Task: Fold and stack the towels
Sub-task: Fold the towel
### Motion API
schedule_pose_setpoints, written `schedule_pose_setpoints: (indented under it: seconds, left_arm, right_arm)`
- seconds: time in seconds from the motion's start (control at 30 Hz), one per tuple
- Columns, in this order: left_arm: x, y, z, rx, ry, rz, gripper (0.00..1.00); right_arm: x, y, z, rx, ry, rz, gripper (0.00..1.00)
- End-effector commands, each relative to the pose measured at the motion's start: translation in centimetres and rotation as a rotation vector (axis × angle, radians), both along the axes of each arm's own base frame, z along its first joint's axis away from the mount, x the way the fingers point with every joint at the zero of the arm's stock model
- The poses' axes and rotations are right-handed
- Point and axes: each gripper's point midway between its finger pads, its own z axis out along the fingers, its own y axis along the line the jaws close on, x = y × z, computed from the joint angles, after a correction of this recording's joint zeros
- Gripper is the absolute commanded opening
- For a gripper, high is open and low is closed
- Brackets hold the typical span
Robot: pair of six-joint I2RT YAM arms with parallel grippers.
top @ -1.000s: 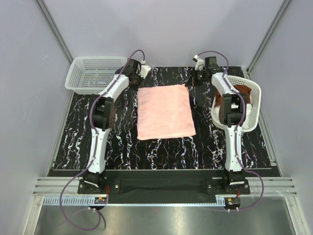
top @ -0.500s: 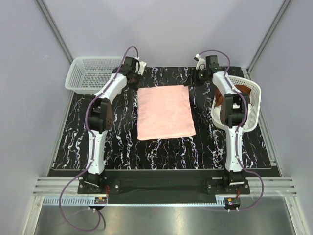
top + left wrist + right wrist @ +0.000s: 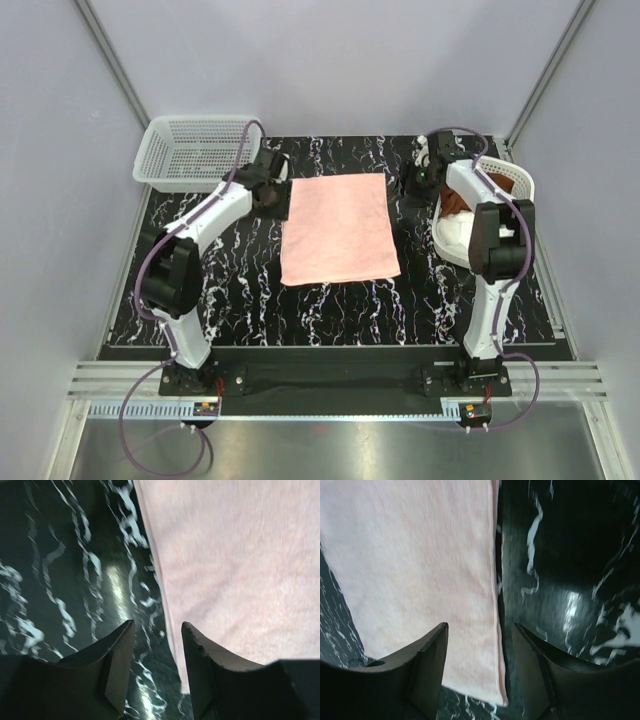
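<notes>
The pale pink towel (image 3: pixel 335 228) lies flat and folded to a rectangle in the middle of the black marbled table. My left gripper (image 3: pixel 272 190) hovers at its far left edge, open and empty; the left wrist view shows the pink towel (image 3: pixel 240 565) with its edge under the right fingertip of the gripper (image 3: pixel 157 625). My right gripper (image 3: pixel 412 182) stands open by the far right edge. In the right wrist view the towel's (image 3: pixel 420 570) corner lies beneath the gripper (image 3: pixel 480 627), not held. A rust-brown towel (image 3: pixel 458 200) sits in the right basket (image 3: pixel 522 215), partly hidden by my arm.
A white mesh basket (image 3: pixel 190 150) stands at the far left corner of the table, with nothing showing in it. The right basket leans at the table's right side. The enclosure's grey walls close in on both sides and behind.
Both grippers have gone from shut to open, letting go of the pink towel's far corners. Both arms have drawn back from the far edge toward me.
</notes>
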Motion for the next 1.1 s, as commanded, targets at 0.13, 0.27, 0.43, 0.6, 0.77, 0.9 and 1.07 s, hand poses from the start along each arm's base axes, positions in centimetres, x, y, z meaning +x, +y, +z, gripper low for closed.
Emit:
schedule_pose_setpoints:
  seconds: [0.13, 0.27, 0.43, 0.6, 0.77, 0.9, 1.07]
  left_arm:
    - [-6.2, -1.9, -5.1, -0.092, 0.116, 0.095, 0.47]
    - [-7.7, -1.5, -6.8, -0.034, 0.142, 0.123, 0.46]
    - [-9.8, -0.9, -8.6, 0.016, 0.174, 0.139, 0.40]
    - [-11.7, -0.4, -9.1, 0.021, 0.186, 0.163, 0.29]
    - [-13.9, 0.1, -9.5, 0.043, 0.202, 0.192, 0.28]
    - [-16.4, 1.2, -10.2, 0.055, 0.230, 0.216, 0.29]
    - [-19.9, 0.7, -10.7, 0.001, 0.294, 0.187, 0.29]
  right_arm:
    - [-8.2, 2.0, -0.7, -0.108, 0.071, 0.004, 0.59]
    - [-10.9, 1.9, -2.5, -0.240, 0.092, -0.009, 0.58]
    - [-14.6, 1.7, -5.5, -0.289, 0.163, -0.016, 0.55]
    - [-17.5, 2.2, -5.7, -0.296, 0.178, -0.012, 0.51]
    - [-20.0, 2.6, -5.4, -0.311, 0.188, -0.010, 0.51]
    - [-22.7, 1.6, -6.5, -0.330, 0.230, -0.030, 0.51]
    - [-24.8, 2.0, -5.7, -0.273, 0.219, -0.041, 0.51]
